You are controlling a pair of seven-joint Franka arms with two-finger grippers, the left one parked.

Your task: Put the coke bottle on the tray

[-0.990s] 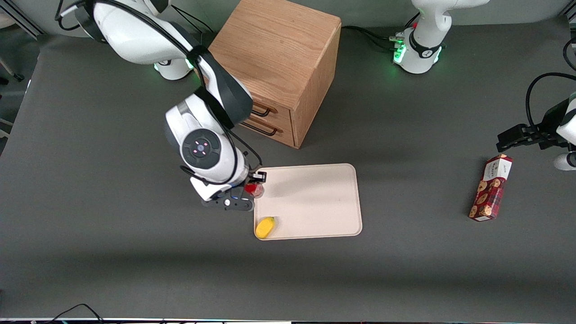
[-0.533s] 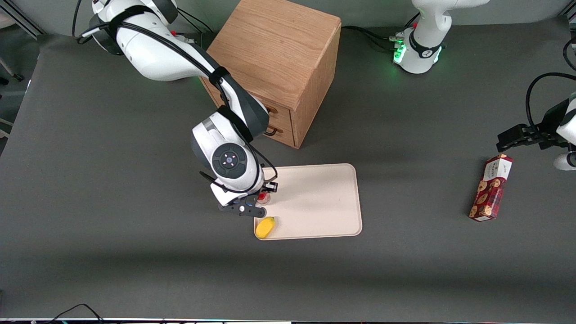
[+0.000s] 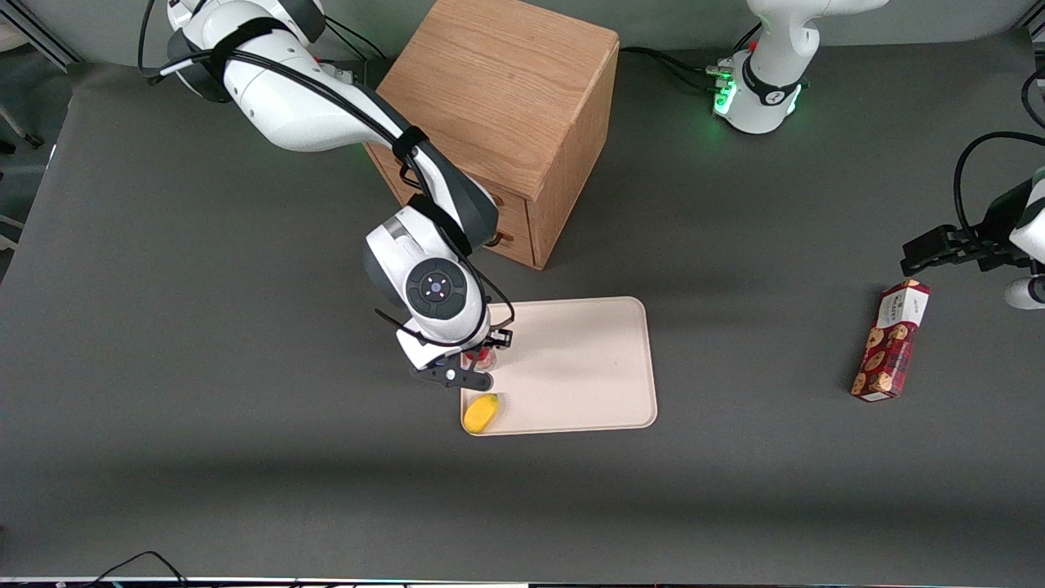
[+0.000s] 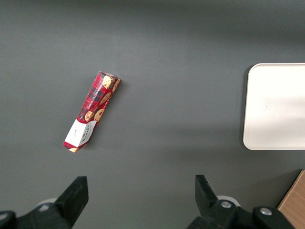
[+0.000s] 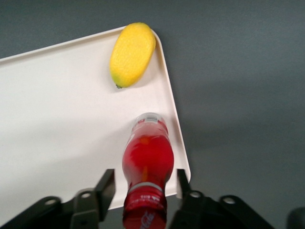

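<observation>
In the front view the gripper [image 3: 478, 365] hung over the tray [image 3: 588, 367] edge, and in the right wrist view its jaws had opened around the coke bottle [image 5: 147, 164] standing on the tray near the yellow fruit [image 5: 132, 54], so withdrawing seemed next.

My gripper [image 3: 478, 365] sits over the tray [image 3: 571, 367] edge; mango [image 3: 481, 412] nearby, most of the tray surface bare.
</observation>
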